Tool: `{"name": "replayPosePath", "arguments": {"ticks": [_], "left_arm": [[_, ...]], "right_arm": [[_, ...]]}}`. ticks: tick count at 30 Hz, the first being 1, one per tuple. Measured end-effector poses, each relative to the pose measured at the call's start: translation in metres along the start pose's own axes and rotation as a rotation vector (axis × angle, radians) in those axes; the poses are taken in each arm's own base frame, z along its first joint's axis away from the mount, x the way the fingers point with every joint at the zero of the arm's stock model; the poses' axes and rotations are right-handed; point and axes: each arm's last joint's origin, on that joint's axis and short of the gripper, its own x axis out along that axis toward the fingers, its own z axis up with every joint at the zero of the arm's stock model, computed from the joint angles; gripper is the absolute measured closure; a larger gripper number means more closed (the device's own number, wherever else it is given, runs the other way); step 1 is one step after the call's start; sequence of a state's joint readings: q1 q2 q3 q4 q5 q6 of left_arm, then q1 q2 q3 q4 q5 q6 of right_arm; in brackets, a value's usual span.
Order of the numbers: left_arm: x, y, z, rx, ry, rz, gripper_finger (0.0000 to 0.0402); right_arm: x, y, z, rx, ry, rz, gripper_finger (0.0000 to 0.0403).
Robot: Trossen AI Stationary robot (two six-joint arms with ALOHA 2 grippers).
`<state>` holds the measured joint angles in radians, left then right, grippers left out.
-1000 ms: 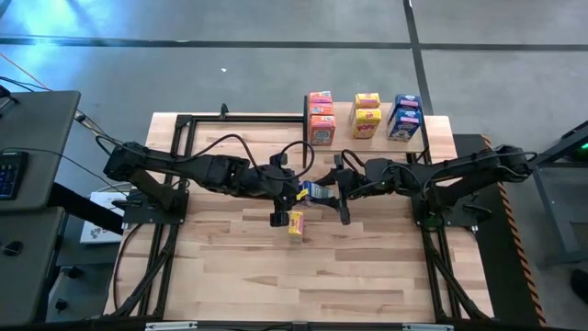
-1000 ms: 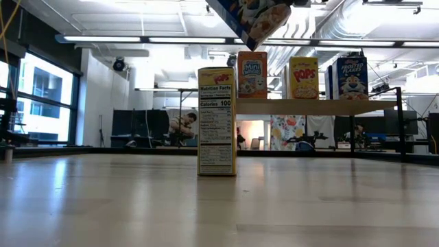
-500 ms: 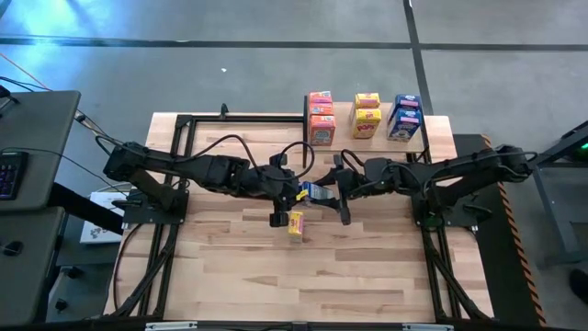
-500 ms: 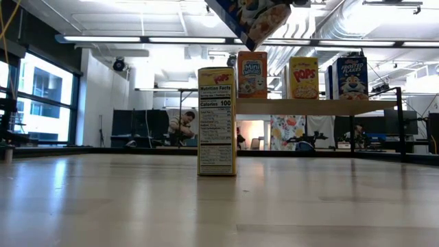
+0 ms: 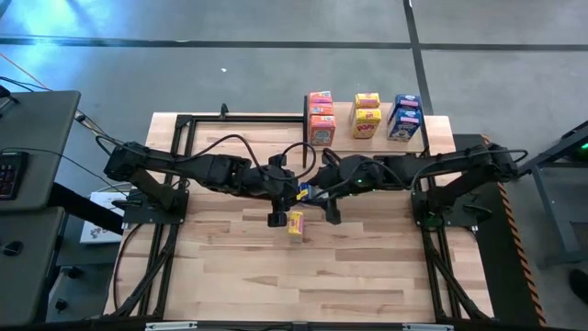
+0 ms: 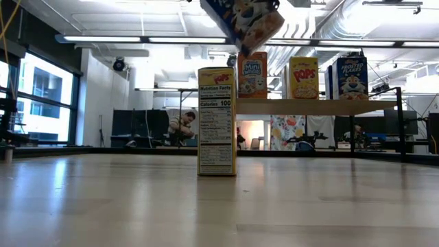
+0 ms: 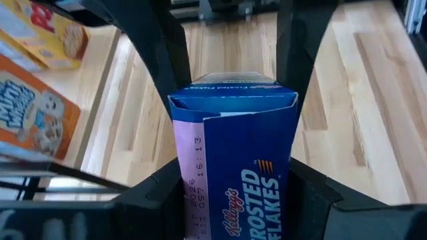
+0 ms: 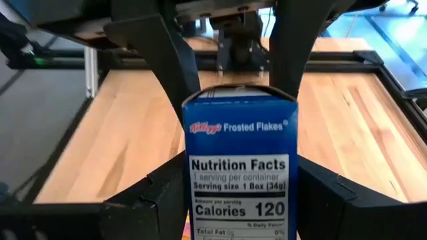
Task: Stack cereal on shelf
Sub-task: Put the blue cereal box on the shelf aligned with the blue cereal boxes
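High view: both arms meet over the middle of the desk [image 5: 230, 267], with a blue cereal box [image 5: 312, 192] held in the air between them. We read this as a hand-over. The left end effector [image 5: 296, 191] is clamped on one end of the box; the left wrist view shows its fingers pressed against the box's sides. The right end effector [image 5: 323, 191] straddles the other end, and in the right wrist view its fingers stand on both sides of the box; we cannot tell whether they grip it or stand slightly clear. A yellow cereal box [image 5: 295, 223] stands upright on the desk just below the meeting point, untouched.

The shelf [image 5: 427, 140] sits at the far edge of the desk, toward the right corner, and carries orange, yellow and blue boxes in three groups.

Next move, in our judgement: only one end effector should keep the blue box, then carry it to the shelf's blue group [image 5: 404, 116] and set it down squarely without knocking its neighbours.
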<state>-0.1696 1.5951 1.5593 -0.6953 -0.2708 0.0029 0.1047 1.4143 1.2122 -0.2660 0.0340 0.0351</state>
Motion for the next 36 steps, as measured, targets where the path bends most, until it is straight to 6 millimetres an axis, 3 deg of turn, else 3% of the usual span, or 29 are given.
{"name": "replayPosePath", "arguments": {"ticks": [9,19,36], "left_arm": [[0.001,0.0,-0.005,0.014,0.042,0.0,0.0227],[0.001,0.0,-0.005,0.014,0.043,0.0,0.0227],[0.001,0.0,-0.005,-0.008,0.042,0.003,0.0213]], "right_arm": [[0.0,0.001,0.017,0.004,0.028,0.004,0.0196],[0.0,0.001,0.015,0.016,0.047,0.017,0.0244],[0.001,0.001,0.014,0.016,0.055,0.017,0.0246]]}}
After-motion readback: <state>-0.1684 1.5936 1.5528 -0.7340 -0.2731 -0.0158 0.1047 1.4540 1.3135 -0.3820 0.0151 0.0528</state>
